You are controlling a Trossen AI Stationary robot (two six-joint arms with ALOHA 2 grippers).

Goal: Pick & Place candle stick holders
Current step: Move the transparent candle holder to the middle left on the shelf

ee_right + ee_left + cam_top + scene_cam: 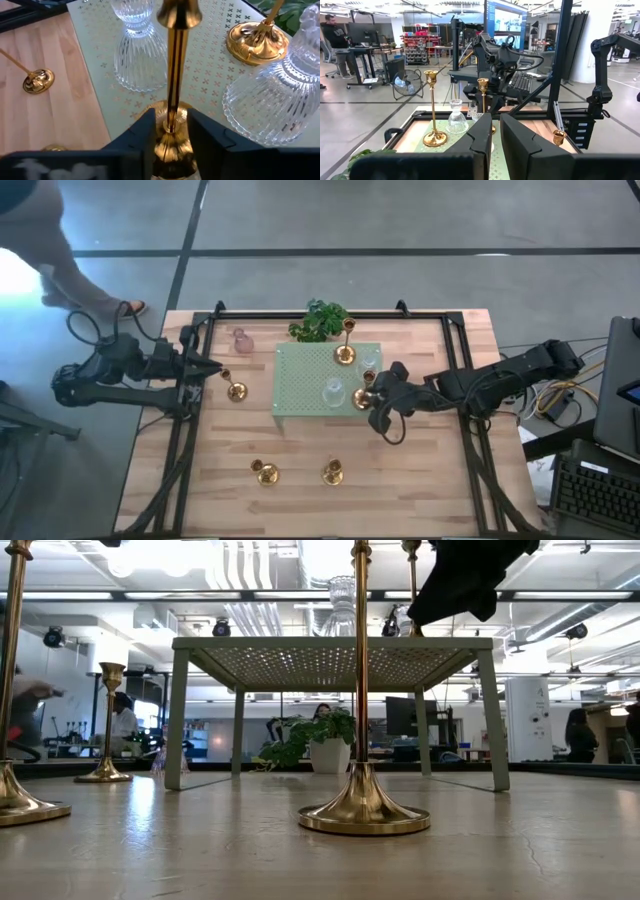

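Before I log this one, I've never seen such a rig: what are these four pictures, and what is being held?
Two dark robot arms work at a wooden table. One camera looks straight down, one sits at table height, and one rides each wrist. The right gripper is partly open around the stem of a brass candle holder standing on the pale green perforated stand, between two clear glass holders. The left gripper waits near the table's left edge, holding nothing. More brass holders stand on the wood.
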